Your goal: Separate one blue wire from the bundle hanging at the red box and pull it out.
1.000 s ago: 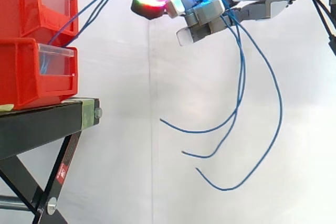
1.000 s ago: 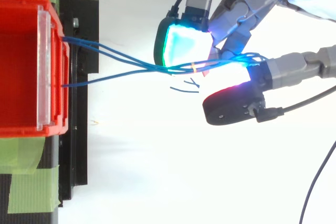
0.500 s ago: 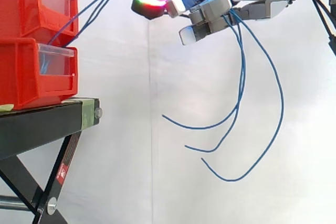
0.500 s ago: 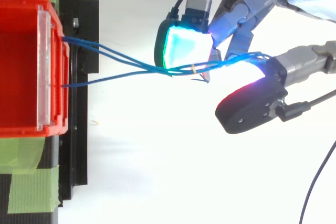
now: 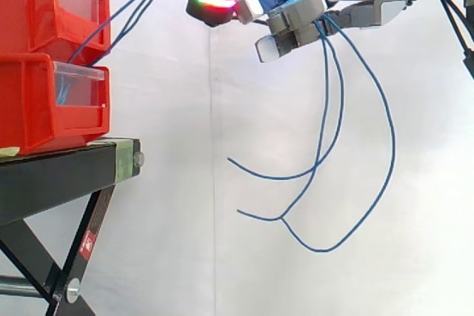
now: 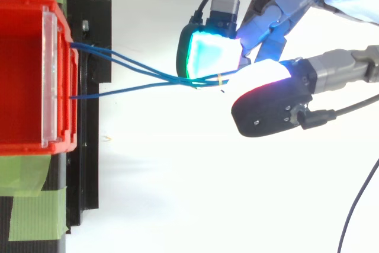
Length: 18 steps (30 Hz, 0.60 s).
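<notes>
Blue wires leave the red box at the left of the top view and run right, drawing together at a small pale band between the glowing pads of the robot hand. The robot hand looks clamped on the whole bundle, the pads pressed together with the wires between them. In the side view the wires climb from the red boxes on the black stand to the top of the frame, pass over the curled fingers and drop in three loose tails through the lower middle. My worry is that none has been singled out: a pull now would likely drag all three from the box, or the tails, which cross low down, could snag.
</notes>
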Motion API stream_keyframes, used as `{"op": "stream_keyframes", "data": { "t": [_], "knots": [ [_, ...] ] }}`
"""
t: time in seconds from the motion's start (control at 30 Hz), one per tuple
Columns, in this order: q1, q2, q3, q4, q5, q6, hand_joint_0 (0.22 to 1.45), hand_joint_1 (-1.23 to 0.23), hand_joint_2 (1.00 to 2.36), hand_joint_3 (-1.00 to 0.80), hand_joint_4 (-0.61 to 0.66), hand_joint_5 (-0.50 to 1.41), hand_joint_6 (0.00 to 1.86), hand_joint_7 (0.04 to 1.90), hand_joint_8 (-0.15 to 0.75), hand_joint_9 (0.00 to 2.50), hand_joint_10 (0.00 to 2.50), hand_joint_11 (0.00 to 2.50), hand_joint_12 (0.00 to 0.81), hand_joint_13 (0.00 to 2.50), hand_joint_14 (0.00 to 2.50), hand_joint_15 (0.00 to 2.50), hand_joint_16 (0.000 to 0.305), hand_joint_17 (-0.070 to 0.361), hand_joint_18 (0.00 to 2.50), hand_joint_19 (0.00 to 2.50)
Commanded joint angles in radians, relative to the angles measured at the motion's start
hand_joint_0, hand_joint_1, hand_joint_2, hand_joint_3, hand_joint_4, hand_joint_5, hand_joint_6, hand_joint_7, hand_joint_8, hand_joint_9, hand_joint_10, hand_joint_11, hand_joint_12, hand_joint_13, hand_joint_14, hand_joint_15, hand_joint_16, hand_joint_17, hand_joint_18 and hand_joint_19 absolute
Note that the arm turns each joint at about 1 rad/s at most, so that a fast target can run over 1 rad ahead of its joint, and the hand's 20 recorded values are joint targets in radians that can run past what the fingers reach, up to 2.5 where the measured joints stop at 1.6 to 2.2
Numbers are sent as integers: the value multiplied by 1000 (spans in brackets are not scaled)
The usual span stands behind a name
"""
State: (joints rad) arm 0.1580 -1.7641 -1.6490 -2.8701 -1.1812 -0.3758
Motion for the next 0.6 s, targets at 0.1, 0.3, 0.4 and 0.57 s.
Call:
{"op": "stream_keyframes", "data": {
  "t": [0.1,0.3,0.4,0.57],
  "knots": [
    [0,0,0,0,0,0,637,-727,1029,-115,186,-206,834,987,343,1022,20,1147,313,1300,257,1793,47,106,730,874],
    [0,0,0,0,0,0,687,-853,1033,-42,204,-216,840,1027,328,970,22,1143,317,1266,176,1859,47,105,702,842],
    [0,0,0,0,0,0,701,-893,1032,-82,186,-232,840,1032,307,867,22,1108,327,1188,152,1843,47,105,657,827],
    [0,0,0,0,0,0,727,-942,1030,-140,166,-244,833,1031,289,764,20,1091,341,1088,94,1848,47,105,595,774]
  ]
}}
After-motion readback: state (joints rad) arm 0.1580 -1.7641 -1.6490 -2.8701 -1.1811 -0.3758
